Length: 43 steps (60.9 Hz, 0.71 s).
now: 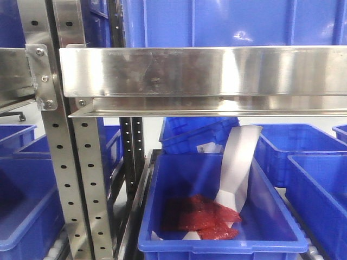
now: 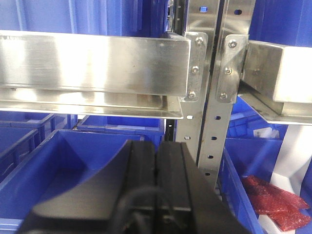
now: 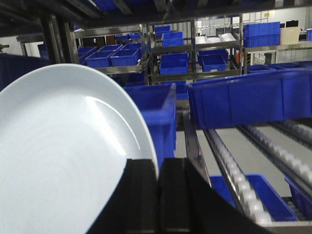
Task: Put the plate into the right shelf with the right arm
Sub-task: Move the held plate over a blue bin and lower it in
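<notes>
My right pincer (image 3: 159,168) is clamped on the rim of the plate (image 3: 63,146). The two black jaws sit almost together, and the plate's edge runs down into the narrow slit between them. The plate is up in the air, tilted on edge to the left of the jaws, and rests on nothing I can see.

It is white and glossy and looks stiff. I judge it to be ceramic or hard plastic but cannot tell which, so I treat it as breakable. The glaze looks slick, and a single bite on the rim leaves most of the weight hanging off to one side, where it can lever and slip. I want a deep hold on the rim, with the broad face kept clear of steel edges.

Past the plate, blue bins (image 3: 243,102) stand on a roller lane (image 3: 229,161). Beside them are bare roller rails with open gaps between.

My left pincer (image 2: 156,146) is closed on nothing. It hangs before a steel shelf beam (image 2: 97,63), over a blue bin (image 2: 73,161).
</notes>
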Available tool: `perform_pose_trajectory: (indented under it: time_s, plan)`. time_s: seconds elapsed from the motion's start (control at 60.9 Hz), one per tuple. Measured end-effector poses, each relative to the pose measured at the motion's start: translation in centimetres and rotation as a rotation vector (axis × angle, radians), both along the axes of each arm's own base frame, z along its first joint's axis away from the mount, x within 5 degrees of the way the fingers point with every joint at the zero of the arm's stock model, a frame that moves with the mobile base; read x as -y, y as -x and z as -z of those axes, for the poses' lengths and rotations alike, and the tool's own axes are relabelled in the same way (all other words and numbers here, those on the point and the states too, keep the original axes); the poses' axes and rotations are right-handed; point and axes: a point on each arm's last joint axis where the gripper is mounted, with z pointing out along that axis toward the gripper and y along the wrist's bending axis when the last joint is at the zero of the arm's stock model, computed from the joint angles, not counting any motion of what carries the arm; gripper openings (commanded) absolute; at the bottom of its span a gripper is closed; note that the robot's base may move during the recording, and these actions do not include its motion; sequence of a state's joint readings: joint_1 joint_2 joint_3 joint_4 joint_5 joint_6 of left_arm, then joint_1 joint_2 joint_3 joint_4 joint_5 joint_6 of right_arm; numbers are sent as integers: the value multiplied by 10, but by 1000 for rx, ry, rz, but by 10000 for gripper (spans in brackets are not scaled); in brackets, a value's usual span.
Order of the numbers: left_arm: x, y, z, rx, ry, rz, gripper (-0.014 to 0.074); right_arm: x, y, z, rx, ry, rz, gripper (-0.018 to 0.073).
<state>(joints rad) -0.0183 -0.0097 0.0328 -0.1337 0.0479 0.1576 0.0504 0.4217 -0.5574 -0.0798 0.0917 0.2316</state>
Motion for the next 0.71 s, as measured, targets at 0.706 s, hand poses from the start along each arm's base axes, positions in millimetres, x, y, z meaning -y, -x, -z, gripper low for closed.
perform_pose_trajectory:
  time_s: [0.706]
  plan:
    - [0, 0, 0, 0, 0, 0, -128, -67, -207, -121, -41, 6, -186, 50]
